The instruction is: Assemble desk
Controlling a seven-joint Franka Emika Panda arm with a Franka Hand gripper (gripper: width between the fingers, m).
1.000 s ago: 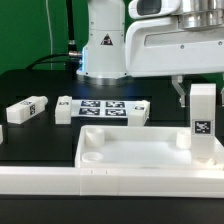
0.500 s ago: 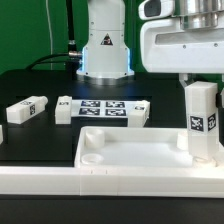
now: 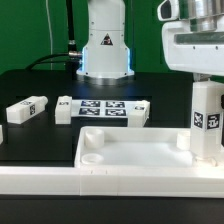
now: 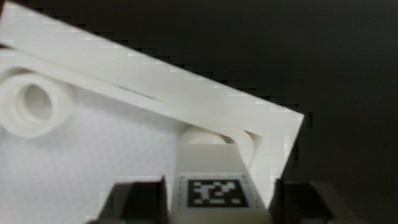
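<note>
So, quick count: one tabletop (image 3: pixel 130 150) lies flat at the front of the black table (image 3: pixel 40 140), just behind the rail (image 3: pixel 60 183). I can make out four legs for sure. One leg (image 3: pixel 208 118) stands upright at the tabletop's corner on the exterior view's right, with the gripper (image 4: pixel 214 203) pinching it, one finger (image 4: pixel 128 203) on each side and its tag facing the camera. Can't tell if it's actually seated in a socket. Another leg (image 3: pixel 27 108) lies on its side, well apart on the exterior view's left. One marker board (image 3: pixel 103 108) sits between them, further back. One socket ring (image 4: pixel 32 100) shows in the wrist view.
</note>
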